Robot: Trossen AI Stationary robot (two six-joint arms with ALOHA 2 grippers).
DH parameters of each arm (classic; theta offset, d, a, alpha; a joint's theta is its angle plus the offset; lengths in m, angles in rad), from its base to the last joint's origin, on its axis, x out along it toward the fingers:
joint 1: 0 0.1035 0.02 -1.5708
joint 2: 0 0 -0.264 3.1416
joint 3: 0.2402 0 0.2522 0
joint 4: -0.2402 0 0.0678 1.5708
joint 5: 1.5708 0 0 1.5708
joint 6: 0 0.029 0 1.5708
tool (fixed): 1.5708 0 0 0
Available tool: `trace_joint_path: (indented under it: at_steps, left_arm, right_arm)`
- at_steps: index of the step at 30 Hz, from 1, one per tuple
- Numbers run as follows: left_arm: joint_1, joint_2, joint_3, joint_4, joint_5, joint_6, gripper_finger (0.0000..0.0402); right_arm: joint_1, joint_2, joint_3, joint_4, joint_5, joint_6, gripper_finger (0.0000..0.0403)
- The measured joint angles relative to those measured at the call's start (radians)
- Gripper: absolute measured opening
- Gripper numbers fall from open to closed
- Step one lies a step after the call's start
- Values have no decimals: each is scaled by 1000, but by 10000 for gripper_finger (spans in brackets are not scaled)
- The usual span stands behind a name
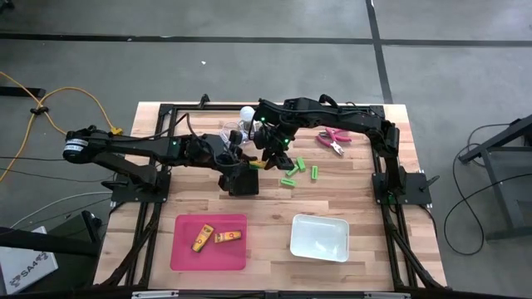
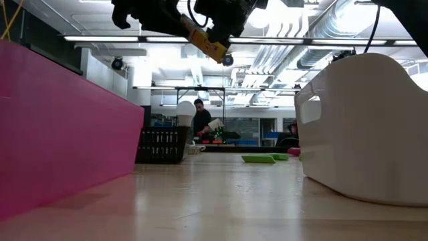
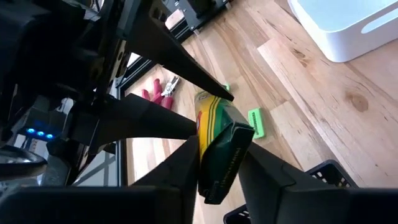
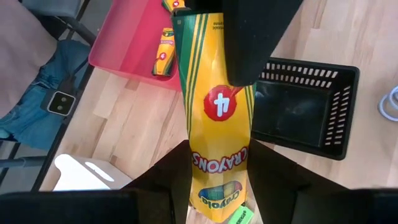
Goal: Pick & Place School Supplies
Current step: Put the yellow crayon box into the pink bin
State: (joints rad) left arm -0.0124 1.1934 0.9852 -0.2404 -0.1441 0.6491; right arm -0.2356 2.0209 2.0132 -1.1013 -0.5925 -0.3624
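Note:
A yellow-and-green crayon box (image 1: 258, 164) hangs in the air between both grippers, above the black ribbed box (image 1: 241, 182); the low view shows the crayon box (image 2: 210, 43) well off the table. My left gripper (image 1: 246, 163) comes from the table's left and my right gripper (image 1: 268, 156) from the right; each is shut on one end. Two more crayon boxes (image 1: 214, 238) lie in the pink tray (image 1: 184, 249). Four green pieces (image 1: 298, 170) and pink-handled pliers (image 1: 335, 139) lie flat on the wood. My left gripper (image 3: 217, 183) pinches the crayon box's dark-flapped end (image 3: 221, 168) between its two fingers, one on each broad face, coming roughly level from the table's left. The box is lifted clear. My right gripper (image 4: 221, 183) pinches the box's other end (image 4: 217, 162), by the word CRAYONS, between its two fingers, from the table's right; the box runs lengthwise away from them toward the left gripper's finger (image 4: 255, 43).
A white tray (image 1: 319, 237) sits near the front right, the pink tray at the front left. A white bulb with a pale cord (image 1: 247, 114) lies at the far edge behind the grippers. Bare wood shows between the trays and the black box.

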Motion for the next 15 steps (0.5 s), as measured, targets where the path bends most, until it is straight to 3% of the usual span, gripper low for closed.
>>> trace_joint_path:
  at_steps: [8, 15]
  left_arm:
    - [0, 0, 0, 3, 30, 0, 54]
    - [1, 0, 0, -1, 30, -12, 46]
  right_arm:
    - [0, 0, 0, 3, -16, 0, 135]
    - [0, 0, 0, 4, -13, 18, 135]
